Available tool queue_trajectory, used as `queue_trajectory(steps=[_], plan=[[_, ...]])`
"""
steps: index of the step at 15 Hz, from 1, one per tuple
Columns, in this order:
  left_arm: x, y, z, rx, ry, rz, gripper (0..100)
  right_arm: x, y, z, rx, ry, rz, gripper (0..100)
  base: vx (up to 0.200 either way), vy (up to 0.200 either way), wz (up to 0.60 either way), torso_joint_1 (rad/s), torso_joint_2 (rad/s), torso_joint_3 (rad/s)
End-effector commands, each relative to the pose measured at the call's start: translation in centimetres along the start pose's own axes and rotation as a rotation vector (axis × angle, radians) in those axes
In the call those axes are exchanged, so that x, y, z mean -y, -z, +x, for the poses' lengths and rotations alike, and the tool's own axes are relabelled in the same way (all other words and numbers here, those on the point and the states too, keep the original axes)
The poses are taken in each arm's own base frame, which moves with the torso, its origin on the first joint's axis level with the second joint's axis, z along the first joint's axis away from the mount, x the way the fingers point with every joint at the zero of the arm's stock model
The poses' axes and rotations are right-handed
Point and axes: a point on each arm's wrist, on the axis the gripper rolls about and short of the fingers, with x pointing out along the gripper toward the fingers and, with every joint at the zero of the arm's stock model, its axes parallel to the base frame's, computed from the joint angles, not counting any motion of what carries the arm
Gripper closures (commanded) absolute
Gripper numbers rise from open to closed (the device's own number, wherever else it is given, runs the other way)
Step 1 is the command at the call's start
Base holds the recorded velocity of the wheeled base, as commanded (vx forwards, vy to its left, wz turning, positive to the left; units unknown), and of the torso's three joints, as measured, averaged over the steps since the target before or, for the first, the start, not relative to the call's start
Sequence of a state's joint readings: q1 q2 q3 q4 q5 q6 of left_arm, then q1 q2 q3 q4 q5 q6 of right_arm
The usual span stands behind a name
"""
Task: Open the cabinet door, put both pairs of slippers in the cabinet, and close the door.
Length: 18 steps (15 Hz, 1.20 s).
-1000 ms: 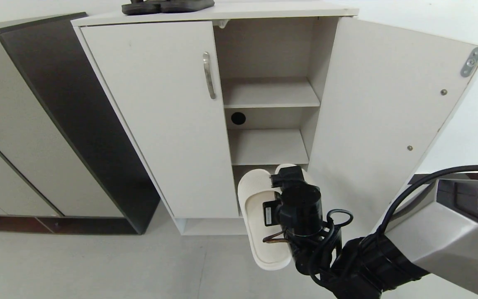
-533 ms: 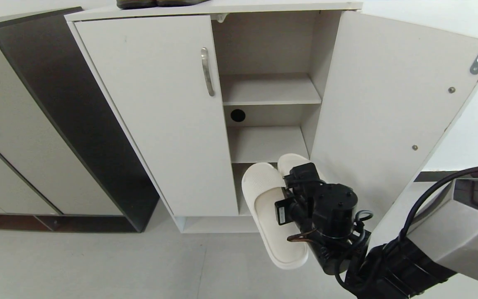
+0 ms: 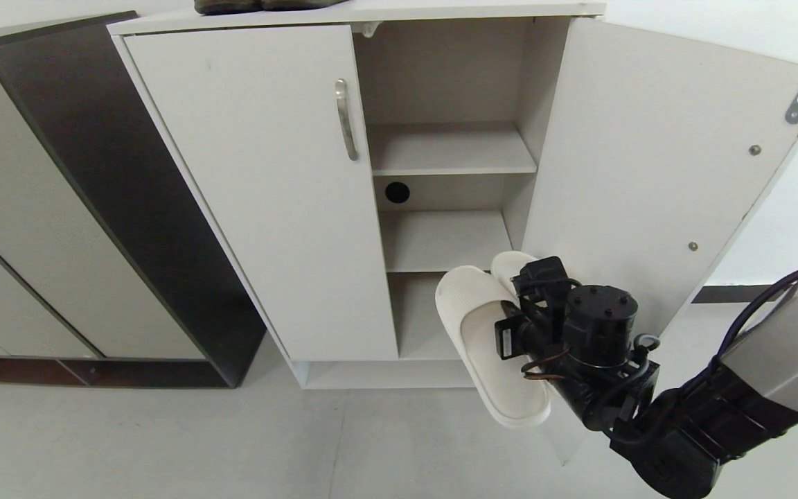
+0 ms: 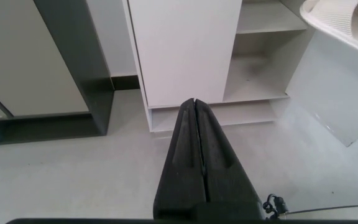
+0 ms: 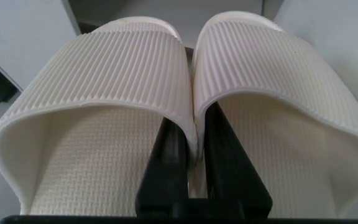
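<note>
A pair of white slippers (image 3: 489,339) hangs in front of the cabinet's lowest compartment (image 3: 416,319), toes pointing at the opening. My right gripper (image 3: 520,305) is shut on them; in the right wrist view its fingers (image 5: 169,168) pinch the inner walls of both white slippers (image 5: 104,93) together. The white cabinet's right door (image 3: 641,159) stands wide open, close beside the slippers, and its left door (image 3: 267,194) is shut. A dark pair of slippers (image 3: 260,5) lies on the cabinet top. My left gripper (image 4: 193,106) is shut and empty, low over the floor, with a white slipper (image 4: 347,18) farther off.
Inside the cabinet are an upper shelf (image 3: 447,149) and a middle shelf (image 3: 444,239), both bare, with a round hole (image 3: 397,192) in the back wall. A dark-sided cabinet (image 3: 115,194) stands to the left. Grey floor (image 3: 163,443) lies open in front.
My right arm has carried the white slippers to the right and slightly up, closer to the open door. The head camera shifted a little earlier on. The doors have not moved.
</note>
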<state>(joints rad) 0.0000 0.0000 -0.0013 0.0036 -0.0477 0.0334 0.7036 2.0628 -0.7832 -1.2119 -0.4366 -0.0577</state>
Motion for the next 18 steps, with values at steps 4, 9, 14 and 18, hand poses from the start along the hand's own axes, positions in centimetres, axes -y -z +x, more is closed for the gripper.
queue_trajectory(steps=[4,9,14,18], plan=[[0.0,0.0,0.0,-0.001,0.0,0.002,100,1.5,0.5,0.2,-0.023,0.028,-0.028,100,0.0,0.0,0.0,0.0,0.0,0.0],[0.0,0.0,0.0,-0.001,0.0,0.0,100,1.7,0.7,0.0,-0.036,0.031,-0.038,100,0.0,0.0,0.0,0.0,0.0,0.0],[0.0,0.0,0.0,-0.001,0.0,0.0,100,-1.3,-1.1,-1.1,-0.009,-0.068,0.001,100,0.0,0.0,0.0,0.0,0.0,0.0],[0.0,0.0,0.0,-0.001,0.0,0.0,100,-6.7,-1.7,3.0,-0.196,0.144,0.182,100,0.0,0.0,0.0,0.0,0.0,0.0]])
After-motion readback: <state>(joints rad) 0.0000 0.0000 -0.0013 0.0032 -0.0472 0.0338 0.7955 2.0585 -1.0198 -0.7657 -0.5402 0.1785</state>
